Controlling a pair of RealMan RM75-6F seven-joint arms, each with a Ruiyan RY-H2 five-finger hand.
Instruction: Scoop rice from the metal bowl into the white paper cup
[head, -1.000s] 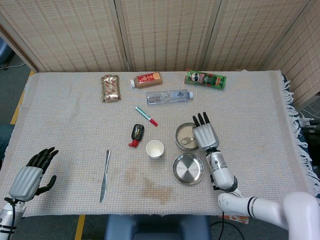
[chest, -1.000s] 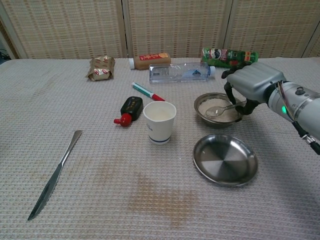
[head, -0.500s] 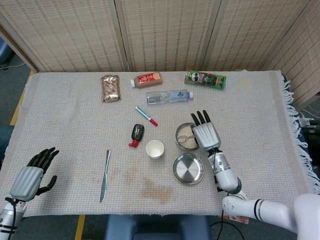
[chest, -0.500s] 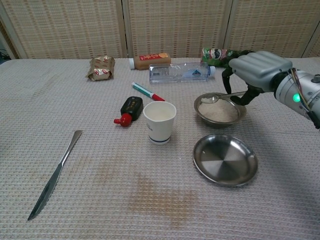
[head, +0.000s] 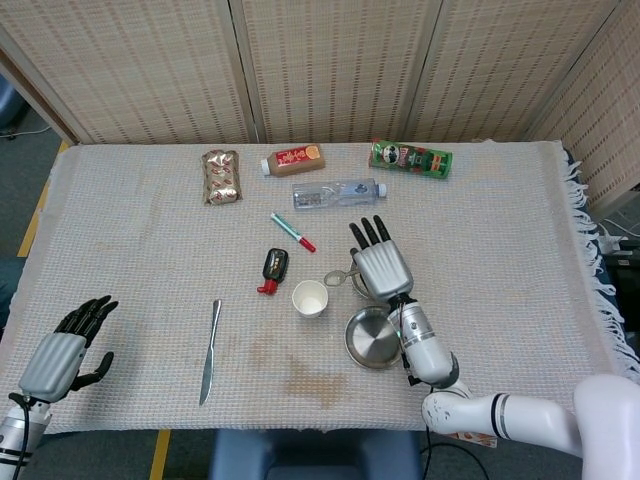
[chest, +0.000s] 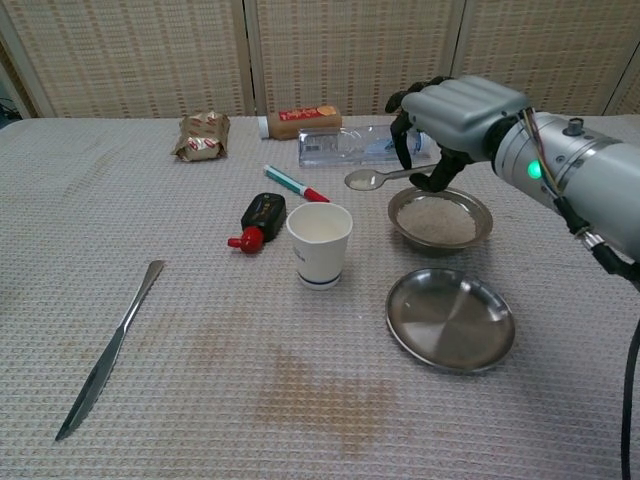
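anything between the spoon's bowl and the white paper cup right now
Nothing: in the chest view only bare cloth shows between the spoon, held by the right hand, and the white paper cup.

The right hand (chest: 455, 118) holds a spoon (chest: 375, 178) in the air — its bowl between the white paper cup (chest: 320, 244) and the metal bowl (chest: 440, 218) of rice, above both.

Bright, even indoor light, soft faint shadows, both views sharp, little glare.
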